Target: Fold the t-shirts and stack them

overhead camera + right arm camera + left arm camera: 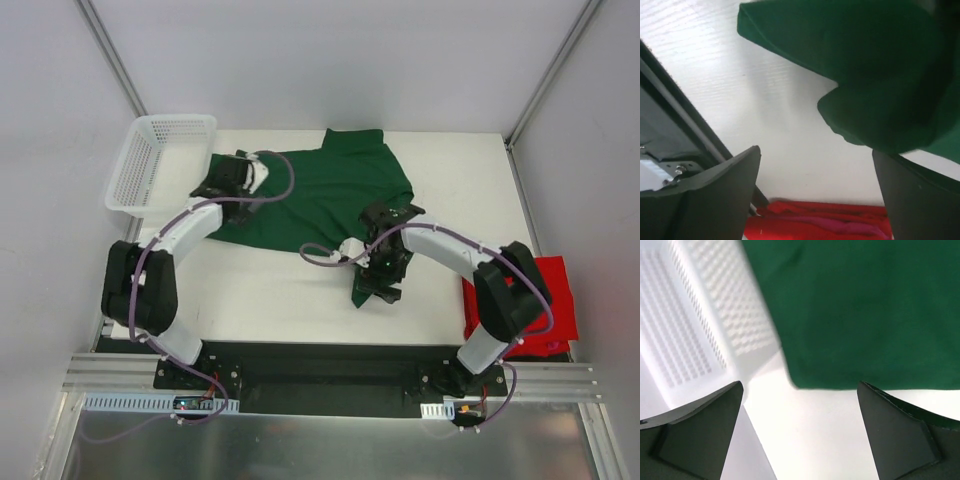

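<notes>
Two sides of the green shirt [330, 190] were covered.
Your left pincer [800, 385], released, faced its left edge; your right pincer [816, 150], also released, faced its near-right corner.

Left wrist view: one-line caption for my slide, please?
Open left gripper over the table, green shirt edge ahead, basket at image left.
</notes>
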Controlling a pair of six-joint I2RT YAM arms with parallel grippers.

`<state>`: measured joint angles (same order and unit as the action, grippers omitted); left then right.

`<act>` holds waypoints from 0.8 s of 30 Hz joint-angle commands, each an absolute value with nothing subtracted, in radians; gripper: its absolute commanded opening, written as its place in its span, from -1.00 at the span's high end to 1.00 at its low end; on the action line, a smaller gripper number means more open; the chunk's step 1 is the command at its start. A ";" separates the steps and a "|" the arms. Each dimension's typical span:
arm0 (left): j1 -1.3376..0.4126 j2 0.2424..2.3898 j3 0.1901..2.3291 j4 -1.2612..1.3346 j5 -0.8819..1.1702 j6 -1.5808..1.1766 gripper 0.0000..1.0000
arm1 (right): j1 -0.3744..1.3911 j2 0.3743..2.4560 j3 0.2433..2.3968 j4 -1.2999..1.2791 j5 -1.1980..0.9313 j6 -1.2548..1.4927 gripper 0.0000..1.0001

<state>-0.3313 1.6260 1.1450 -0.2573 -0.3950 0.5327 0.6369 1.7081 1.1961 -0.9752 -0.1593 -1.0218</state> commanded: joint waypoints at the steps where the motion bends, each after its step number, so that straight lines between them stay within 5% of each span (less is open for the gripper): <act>1: -0.120 1.480 1.129 -0.275 -0.284 0.459 -0.99 | 0.678 1.528 1.125 -0.708 0.035 -0.947 -0.92; 6: 0.070 1.434 1.088 -0.276 -0.224 0.485 -0.99 | 0.747 1.422 1.026 -0.488 0.141 -0.928 -0.93; 15: 0.394 1.367 1.043 -0.279 -0.095 0.520 -0.99 | 0.909 1.372 0.977 -0.471 0.116 -0.928 -0.93; 24: 0.465 1.318 0.988 -0.278 -0.058 0.538 -0.98 | 1.005 1.325 0.844 -0.370 0.207 -0.900 -0.93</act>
<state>0.4644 1.3670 1.0115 -0.2760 -0.1062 0.5175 0.9787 1.3823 0.8707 -0.4377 0.1486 -0.9348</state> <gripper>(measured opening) 0.993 0.961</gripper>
